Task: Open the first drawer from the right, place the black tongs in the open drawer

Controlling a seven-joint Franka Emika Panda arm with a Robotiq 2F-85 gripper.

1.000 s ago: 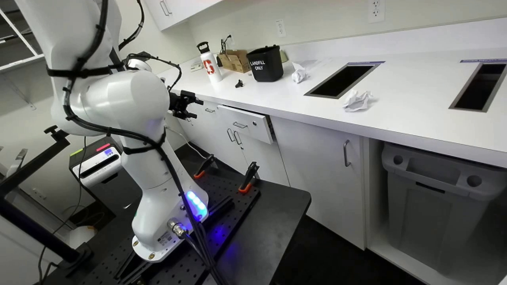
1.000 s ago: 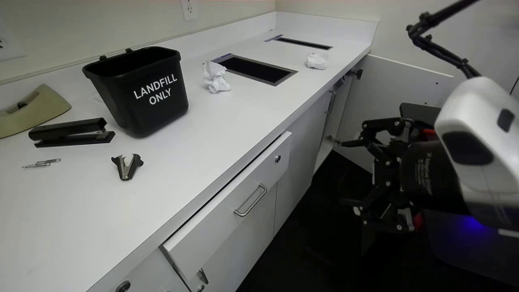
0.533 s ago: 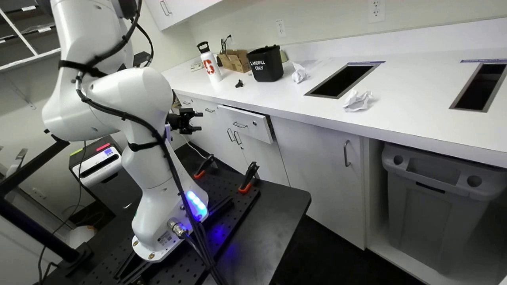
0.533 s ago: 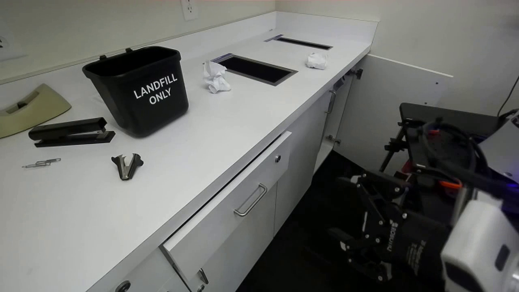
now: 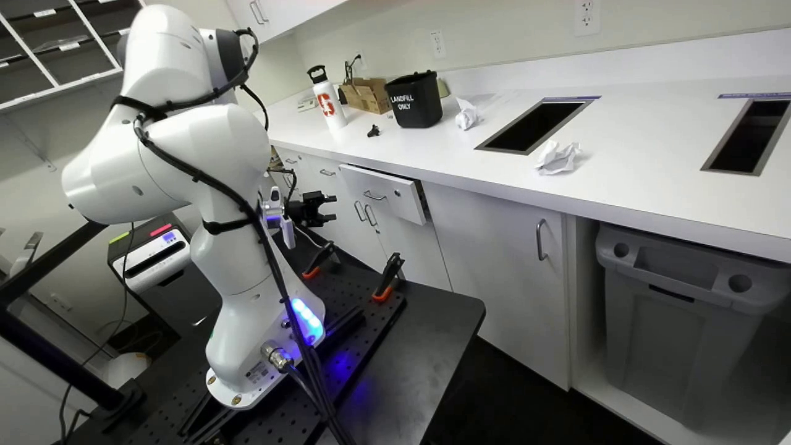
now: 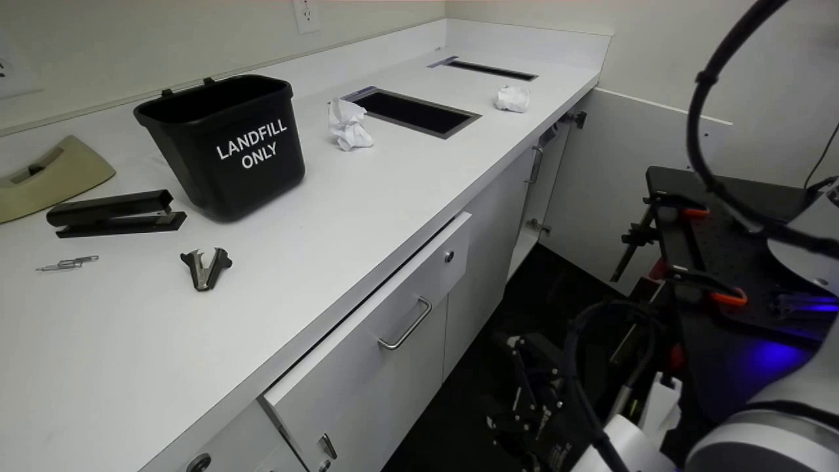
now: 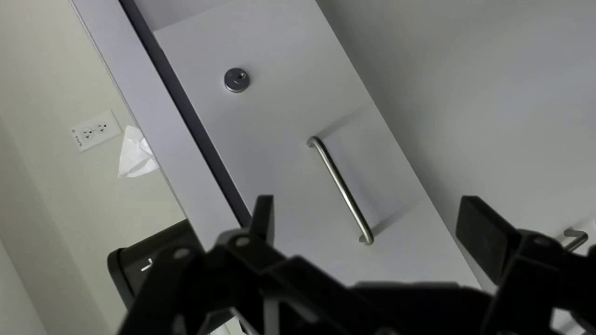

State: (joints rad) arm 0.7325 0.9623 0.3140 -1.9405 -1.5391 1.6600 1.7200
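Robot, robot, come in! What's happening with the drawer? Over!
Gripper open, holding nothing. Drawer slightly open. Gripper apart from the handle, no obstacle seen between. Over.

office workroom | stapler (image 6: 108,208) | staple remover (image 6: 204,280) | tape dispenser (image 6: 62,176) | landfill bin (image 6: 229,190)

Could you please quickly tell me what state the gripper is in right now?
Gripper: open, holding nothing, and not touching the drawer handle.
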